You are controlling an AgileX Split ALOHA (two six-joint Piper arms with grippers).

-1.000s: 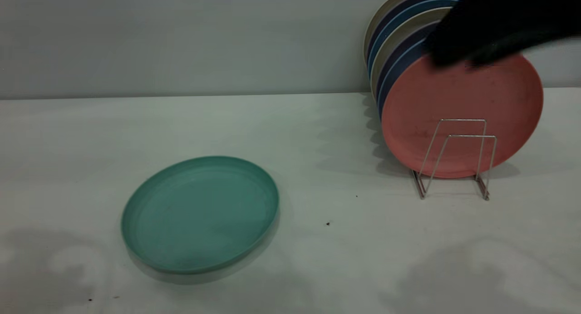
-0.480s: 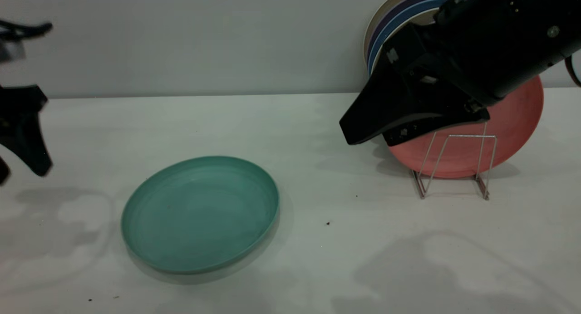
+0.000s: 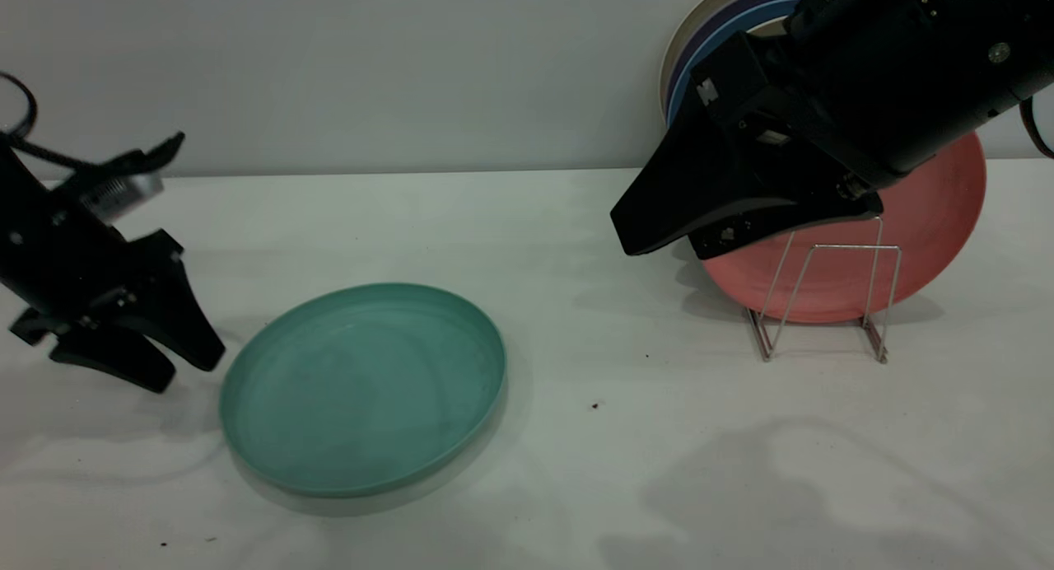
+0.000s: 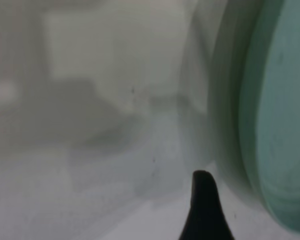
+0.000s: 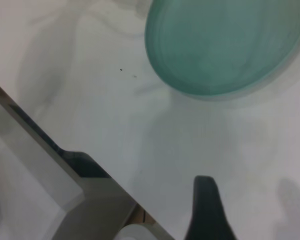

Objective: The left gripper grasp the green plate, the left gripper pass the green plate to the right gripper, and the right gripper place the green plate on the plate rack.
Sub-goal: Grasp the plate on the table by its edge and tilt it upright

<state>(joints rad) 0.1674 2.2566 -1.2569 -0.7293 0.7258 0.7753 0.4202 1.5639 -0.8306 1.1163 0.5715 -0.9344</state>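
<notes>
The green plate [image 3: 363,389] is laid flat on the white table [image 3: 576,471], hollow side up; being round, it has no long axis, and its rim is seen as a wide oval in the exterior view. It is placed left of the table's middle, at about 8 o'clock from the plate rack [image 3: 827,294], well apart from it.

The left gripper [image 3: 169,356] is held low just beside the plate's 9 o'clock edge, apart from it, its two fingers spread a little with nothing between them. The right gripper [image 3: 650,236] is held above the table in front of the rack, pointing toward 8 o'clock; its fingers are parted.

Bare table is left between the plate's 3 o'clock edge and the rack, and along the near side at 6 o'clock. A wall [image 3: 370,67] closes the far edge at 12 o'clock.

In the rack, a pink plate [image 3: 930,249] is stood upright at the front, with blue and cream plates [image 3: 700,43] stacked on edge behind it. Two wire loops stand in front of the pink plate with nothing between them.
</notes>
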